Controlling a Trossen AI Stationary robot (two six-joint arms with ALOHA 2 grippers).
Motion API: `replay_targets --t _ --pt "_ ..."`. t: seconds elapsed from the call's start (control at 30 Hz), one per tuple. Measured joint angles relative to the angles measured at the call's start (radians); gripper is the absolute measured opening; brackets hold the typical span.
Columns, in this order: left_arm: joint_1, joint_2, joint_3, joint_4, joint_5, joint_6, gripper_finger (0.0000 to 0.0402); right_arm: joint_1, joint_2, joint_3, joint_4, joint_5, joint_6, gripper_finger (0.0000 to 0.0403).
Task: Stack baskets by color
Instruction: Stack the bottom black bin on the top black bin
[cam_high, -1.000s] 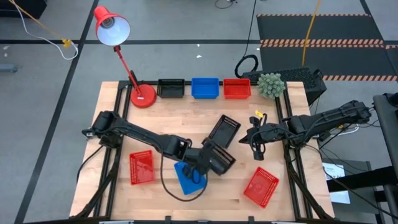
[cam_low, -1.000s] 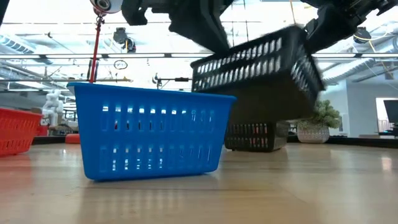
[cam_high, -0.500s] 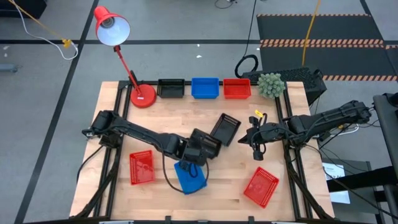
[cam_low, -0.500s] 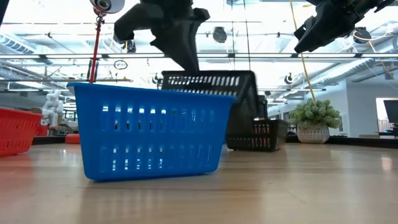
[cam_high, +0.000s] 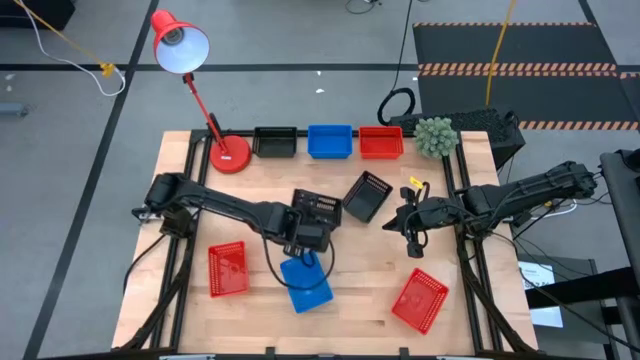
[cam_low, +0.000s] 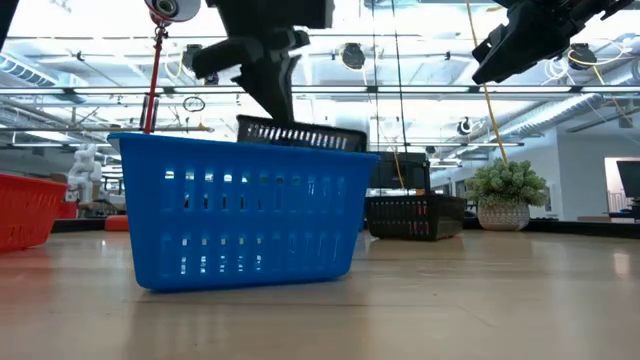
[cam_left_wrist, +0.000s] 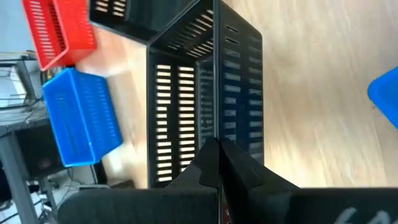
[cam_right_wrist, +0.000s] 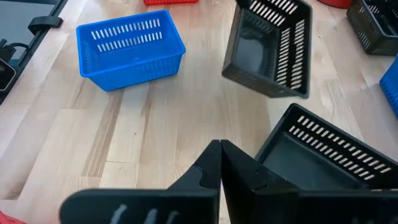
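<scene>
My left gripper (cam_high: 312, 222) is shut on a black basket (cam_high: 318, 208) and holds it in the air over the middle of the table, just beyond a blue basket (cam_high: 305, 283). A second black basket (cam_high: 367, 195) rests on the wood to its right. Two red baskets (cam_high: 227, 268) (cam_high: 420, 298) lie near the front. A black (cam_high: 275, 141), a blue (cam_high: 330, 141) and a red basket (cam_high: 380, 141) stand in a row at the far edge. My right gripper (cam_high: 412, 225) hangs shut and empty at the right. My left gripper pinches one wall of the black basket at its rim (cam_left_wrist: 215, 134), with a finger on either side of the wall. The fingers slant down from the table's near side. The basket is lifted clear of the table and tilted, its opening (cam_right_wrist: 264, 43) turned toward the right arm.
A red lamp stands with its round base (cam_high: 230, 155) at the far left corner. A small green plant (cam_high: 435, 135) sits at the far right corner. Bare wood lies between the far row and the middle baskets.
My left gripper has carried the black basket toward the table's left and far edges, from right of the blue basket to just beyond it. The wrist has rolled and tipped downward, and the basket has turned with it, staying clear of the table.
</scene>
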Motion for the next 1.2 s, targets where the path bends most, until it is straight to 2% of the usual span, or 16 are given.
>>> replay_targets --t 0.4,0.6,0.87,1.13,1.2 --pt "0.013 -0.177 -0.001 -0.146 -0.178 -0.100 0.0000 0.000 0.000 -0.021 0.031 0.002 -0.019 0.0000" --pt "0.065 -0.285 -0.105 -0.146 -0.232 -0.100 0.0000 0.000 0.000 -0.032 0.064 0.002 -0.027 0.0000" --pt "0.181 -0.440 -0.361 0.109 -0.242 0.055 0.0000 0.000 0.000 -0.033 0.094 0.000 -0.047 0.0000" --pt "0.339 -0.479 -0.550 0.327 -0.252 0.252 0.0000 0.000 0.000 -0.033 0.114 -0.001 -0.056 0.0000" --pt "0.381 -0.487 -0.597 0.336 -0.242 0.281 0.0000 0.000 0.000 -0.033 0.117 0.000 -0.056 0.0000"
